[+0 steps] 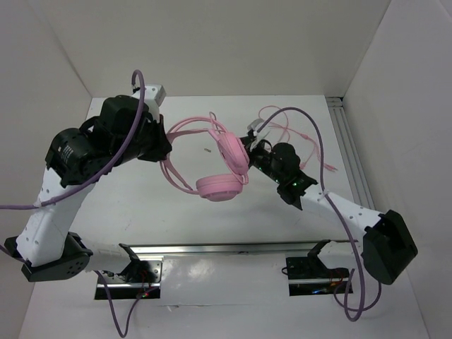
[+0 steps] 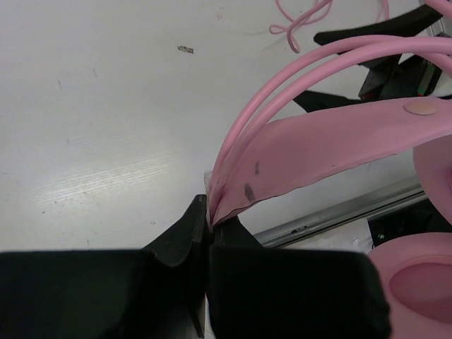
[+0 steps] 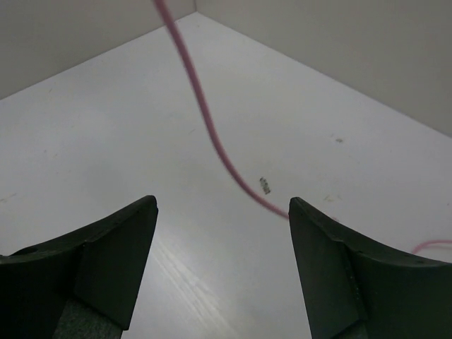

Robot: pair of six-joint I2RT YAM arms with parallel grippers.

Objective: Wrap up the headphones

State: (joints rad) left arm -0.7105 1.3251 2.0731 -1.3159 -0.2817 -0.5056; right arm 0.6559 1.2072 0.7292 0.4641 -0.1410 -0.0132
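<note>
The pink headphones (image 1: 215, 166) hang in mid-table, lifted by the headband. My left gripper (image 1: 167, 145) is shut on the left end of the thin double-band headband (image 2: 318, 134); the jaws pinch the band and its flat pink strap (image 2: 210, 215). One ear cup (image 1: 219, 187) faces the front, the other (image 1: 234, 152) sits beside my right gripper. The ear cup also shows in the left wrist view (image 2: 424, 282). My right gripper (image 1: 254, 140) is open and empty (image 3: 222, 205), just right of the cups. The thin pink cable (image 3: 205, 120) runs past between its fingers and lies in loose loops behind (image 1: 282, 120).
Purple arm cables (image 1: 131, 131) loop over both arms. A metal rail (image 1: 233, 248) runs along the near edge and another (image 1: 349, 152) along the right side. White walls close in the back and sides. A small dark speck (image 1: 207, 149) lies on the table.
</note>
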